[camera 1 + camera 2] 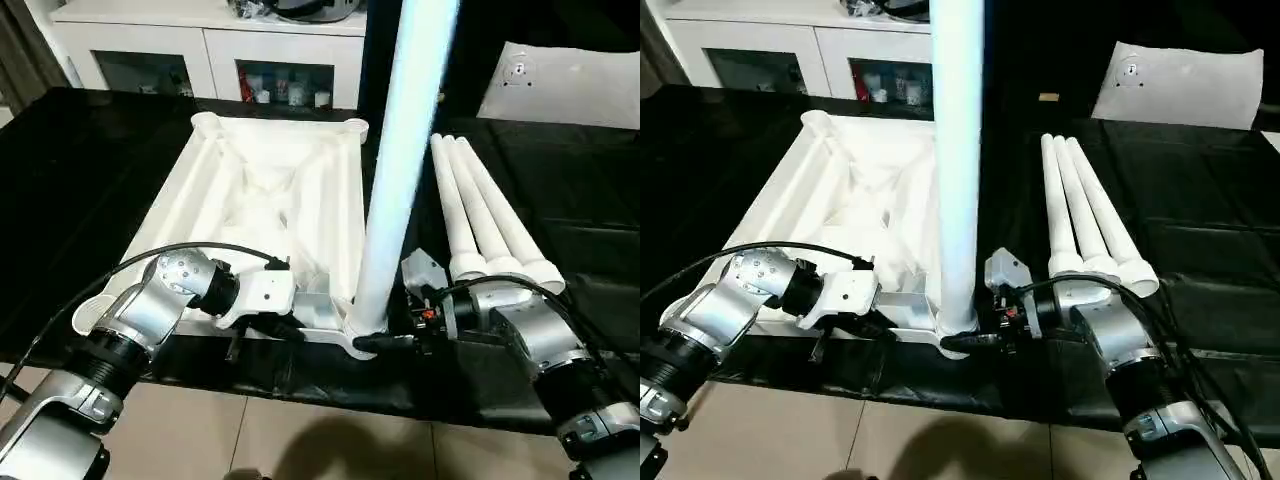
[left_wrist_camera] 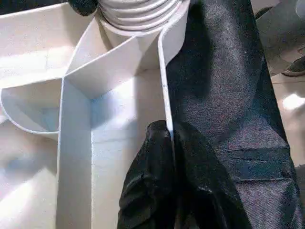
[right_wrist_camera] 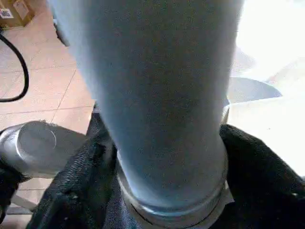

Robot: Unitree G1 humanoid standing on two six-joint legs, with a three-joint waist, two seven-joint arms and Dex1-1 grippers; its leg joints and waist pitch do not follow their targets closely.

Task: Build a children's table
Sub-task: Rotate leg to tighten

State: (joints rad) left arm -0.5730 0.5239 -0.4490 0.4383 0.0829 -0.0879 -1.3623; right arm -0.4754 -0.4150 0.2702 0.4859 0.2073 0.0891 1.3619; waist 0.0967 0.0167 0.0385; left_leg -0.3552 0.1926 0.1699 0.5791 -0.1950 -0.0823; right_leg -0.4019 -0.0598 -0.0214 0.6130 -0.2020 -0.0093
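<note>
The children's table top (image 1: pixel 250 190) lies upside down on the black table, ribbed underside up. One white leg (image 1: pixel 395 180) stands upright in its near right corner socket. My right gripper (image 1: pixel 385 342) is at the foot of that leg, and in the right wrist view its black fingers (image 3: pixel 81 186) press the leg (image 3: pixel 162 95) from both sides. My left gripper (image 2: pixel 171 138) is shut on the thin near rim wall (image 2: pixel 164 86) of the top, just left of that socket. Three more legs (image 1: pixel 490 220) lie side by side to the right of the top.
A flat white panel (image 1: pixel 570 85) with a small round mark lies at the back right. A white cabinet (image 1: pixel 200 40) stands behind the table. The black table's front edge (image 1: pixel 300 395) runs just under my forearms, with beige floor tiles below.
</note>
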